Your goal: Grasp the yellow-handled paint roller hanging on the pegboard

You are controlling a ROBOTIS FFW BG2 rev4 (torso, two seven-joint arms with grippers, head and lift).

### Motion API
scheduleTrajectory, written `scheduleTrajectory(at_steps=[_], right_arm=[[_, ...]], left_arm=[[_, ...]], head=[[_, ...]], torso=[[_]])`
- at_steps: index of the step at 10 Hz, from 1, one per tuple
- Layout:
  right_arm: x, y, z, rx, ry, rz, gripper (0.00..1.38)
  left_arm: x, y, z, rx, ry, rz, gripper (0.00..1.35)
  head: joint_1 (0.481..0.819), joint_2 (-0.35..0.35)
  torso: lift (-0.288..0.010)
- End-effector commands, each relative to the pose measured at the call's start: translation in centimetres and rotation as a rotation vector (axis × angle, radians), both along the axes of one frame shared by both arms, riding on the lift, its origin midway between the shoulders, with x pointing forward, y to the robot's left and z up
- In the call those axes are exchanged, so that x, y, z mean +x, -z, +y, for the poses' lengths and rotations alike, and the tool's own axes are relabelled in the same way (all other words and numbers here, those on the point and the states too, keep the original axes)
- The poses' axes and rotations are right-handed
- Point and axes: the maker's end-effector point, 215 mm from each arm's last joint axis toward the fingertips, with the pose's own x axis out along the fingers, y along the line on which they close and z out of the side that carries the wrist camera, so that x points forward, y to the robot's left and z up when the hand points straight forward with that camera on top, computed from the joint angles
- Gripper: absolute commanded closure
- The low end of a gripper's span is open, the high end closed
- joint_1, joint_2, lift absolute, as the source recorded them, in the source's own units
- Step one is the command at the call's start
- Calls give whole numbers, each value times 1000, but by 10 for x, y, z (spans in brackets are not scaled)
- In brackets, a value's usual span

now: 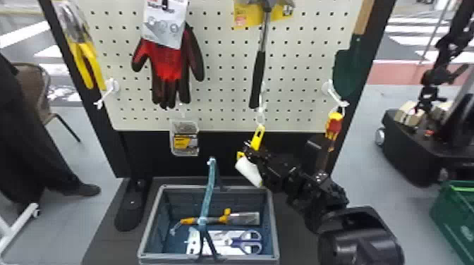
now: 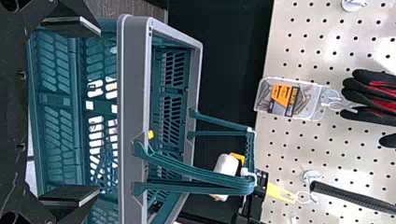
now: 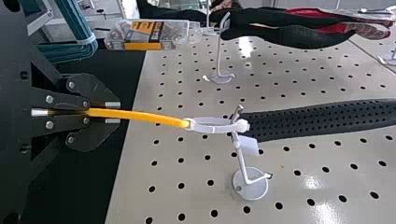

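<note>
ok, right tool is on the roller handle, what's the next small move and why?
Probably slide the yellow handle outward along the white hook, away from the pegboard. The right tool looks shut on the handle, so the grasp seems made, but the white loop at its end sits over the hook. Pulling straight down would likely snag it.

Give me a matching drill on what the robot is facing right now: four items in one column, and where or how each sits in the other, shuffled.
Items:
1. paint roller
2. glove
3. hammer
4. scissors

Place or state:
A. lying in the basket
B. red and black, hanging on the pegboard
C. yellow handle in the right claw
D. black handle, hanging head uppermost

Pairs: 1-C, 2-B, 3-D, 4-A
</note>
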Motion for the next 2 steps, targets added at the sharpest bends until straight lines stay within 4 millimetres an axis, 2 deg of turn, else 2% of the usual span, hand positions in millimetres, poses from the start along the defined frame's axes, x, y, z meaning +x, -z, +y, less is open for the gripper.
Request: scheduleTrajectory(at_steps=[1,2], right_arm=[[0,2,0,0,0,3,1285],[0,0,0,0,0,1,1285]], left_arm=[[0,0,0,-1,-1,-1,121],[-2,1,0,1,0,2,121]], head=[[549,0],[549,0]], torso=[[-100],[-100]])
